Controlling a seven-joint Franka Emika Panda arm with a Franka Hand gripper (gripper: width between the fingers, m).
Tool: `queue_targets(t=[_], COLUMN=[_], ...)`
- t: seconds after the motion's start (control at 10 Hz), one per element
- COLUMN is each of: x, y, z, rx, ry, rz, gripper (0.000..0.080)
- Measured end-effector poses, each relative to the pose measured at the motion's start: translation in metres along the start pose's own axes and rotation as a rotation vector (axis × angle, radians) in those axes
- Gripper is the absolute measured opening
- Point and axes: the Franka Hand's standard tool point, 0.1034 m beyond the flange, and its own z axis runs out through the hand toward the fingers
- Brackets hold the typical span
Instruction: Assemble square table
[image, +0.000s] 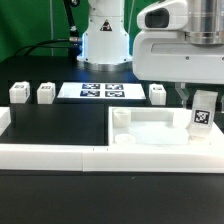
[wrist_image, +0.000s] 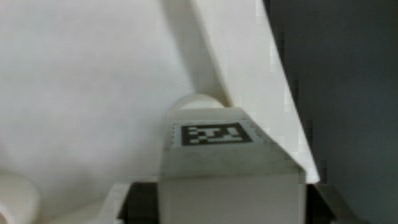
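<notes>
The white square tabletop (image: 150, 131) lies flat at the exterior view's right, against the border wall. My gripper (image: 203, 101) is shut on a white tagged leg (image: 203, 114) and holds it upright over the tabletop's right corner. Whether the leg touches the slab I cannot tell. In the wrist view the leg (wrist_image: 217, 150) sits between my jaws (wrist_image: 222, 207), tag facing the camera, with the tabletop (wrist_image: 89, 90) below it. Three more legs stand at the back: two on the left (image: 19, 93) (image: 46, 93) and one on the right (image: 158, 93).
The marker board (image: 100, 91) lies flat at the back middle. A long low white border wall (image: 60, 154) runs along the front and turns up the left side. The robot base (image: 105, 40) stands behind the board.
</notes>
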Motion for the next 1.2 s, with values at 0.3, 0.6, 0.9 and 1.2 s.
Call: queue_targets(t=[0.3, 0.6, 0.9, 1.2], x=[-0.0006, -0.0009, 0.0, -0.0016], y=[-0.0013, -0.0023, 0.0047, 0.0022], z=[0.001, 0.0022, 0.0029, 0.0034], rx=[0.007, 0.036, 0.152, 0.164], ry=[0.031, 0.03, 0.04, 0.035], rz=[0.318, 0.68, 1.024, 1.145], gripper=[0.0298, 0.0298, 0.0298, 0.0298])
